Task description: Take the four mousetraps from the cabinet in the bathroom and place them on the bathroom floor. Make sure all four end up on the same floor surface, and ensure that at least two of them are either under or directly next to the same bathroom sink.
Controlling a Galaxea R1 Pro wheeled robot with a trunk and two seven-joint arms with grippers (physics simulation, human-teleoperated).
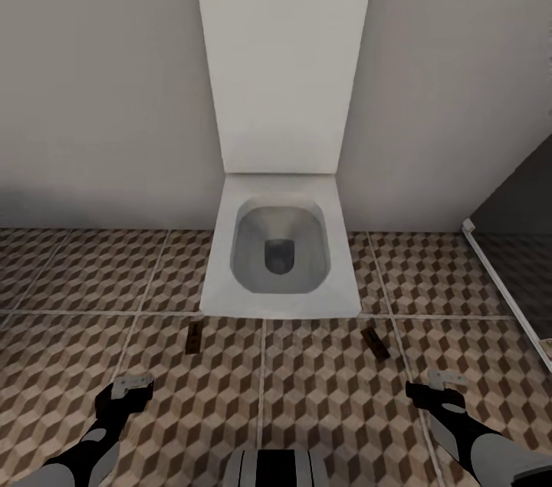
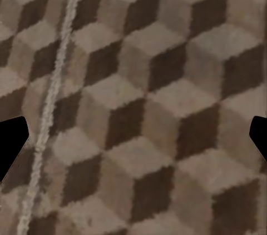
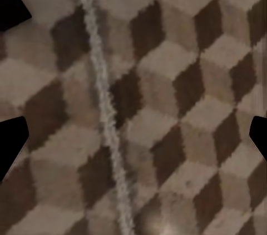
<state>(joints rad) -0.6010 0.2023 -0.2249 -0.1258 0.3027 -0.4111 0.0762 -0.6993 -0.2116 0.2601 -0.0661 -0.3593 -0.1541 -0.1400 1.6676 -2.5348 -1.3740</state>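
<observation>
On the cube-patterned brown, beige and cream tiled bathroom floor (image 1: 322, 387) before me lie two flat brown wooden mousetraps: one (image 1: 194, 336) left of the white square toilet (image 1: 280, 257), one (image 1: 375, 343) right. My left gripper (image 1: 132, 387) and right gripper (image 1: 445, 386) hang low, fingers spread, holding nothing. I count two traps, one toilet, one grey glass shower screen (image 1: 514, 241). I judge I should next turn the base slowly away from the toilet, keeping both arms tucked, and seek the cabinet.

Flat, even, soft rendered light with faint shadows and no glare; both wrist views look blurry and pixelated.
</observation>
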